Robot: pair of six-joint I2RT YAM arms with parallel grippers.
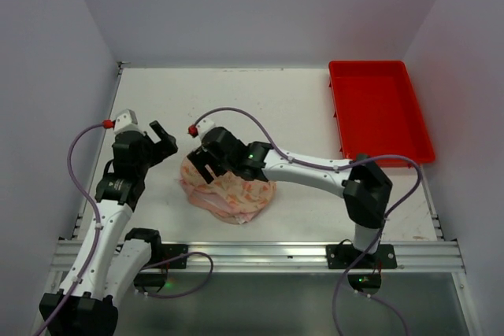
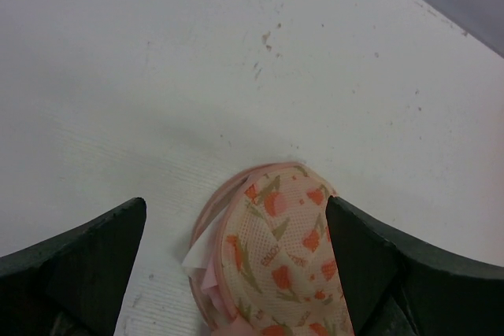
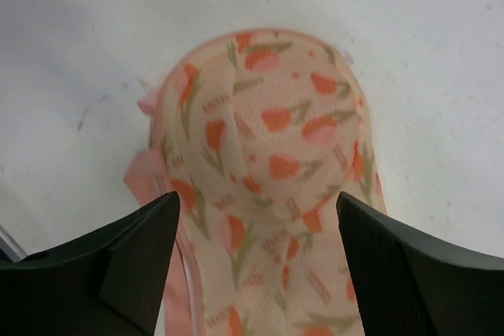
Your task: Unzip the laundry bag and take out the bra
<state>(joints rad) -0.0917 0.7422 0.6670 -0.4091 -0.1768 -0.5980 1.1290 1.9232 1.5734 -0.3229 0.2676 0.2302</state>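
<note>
The laundry bag (image 1: 236,193), peach with an orange floral print, lies on the table in front of the arms. My right gripper (image 1: 201,167) hangs open over its left lobe. In the right wrist view the bag (image 3: 268,155) fills the space between the spread jaws of the right gripper (image 3: 258,210), and nothing is gripped. My left gripper (image 1: 167,141) stands open just left of the bag. In the left wrist view the open left gripper (image 2: 236,204) has the bag's rounded end (image 2: 279,249) between its fingers. A small white flap (image 2: 193,256) pokes out of the bag's edge. The bra is hidden.
A red tray (image 1: 366,64) stands at the back right of the white table (image 1: 260,100). Grey walls close in the left, back and right sides. A metal rail (image 1: 260,256) runs along the near edge by the arm bases.
</note>
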